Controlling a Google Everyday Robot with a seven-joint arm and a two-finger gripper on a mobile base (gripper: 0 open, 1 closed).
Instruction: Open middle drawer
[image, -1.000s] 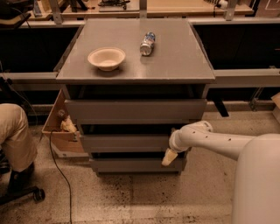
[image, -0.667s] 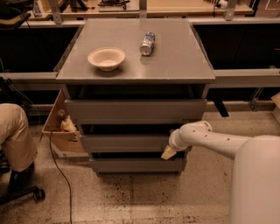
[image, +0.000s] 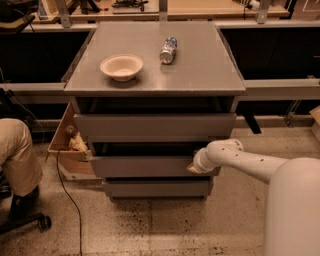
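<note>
Left, a cardboard box (image: 67, 156) sits on the speckled floor; a bowl (image: 121, 66), then a can (image: 168, 49), rest on the grey cabinet top (image: 200, 70). The middle drawer (image: 140, 166), second of three, faces me, long axis left-right. My gripper (image: 194, 169) is at its right end; how far open it is, I cannot tell.

This looks like a lab or workshop. Long workbenches (image: 210, 7) cross the top of the frame, with a speckled hard floor (image: 160, 230) below and a loose cable (image: 67, 200) at lower left. The gripper (image: 194, 169) sits centre right, at the middle drawer (image: 145, 166) front's right end.
</note>
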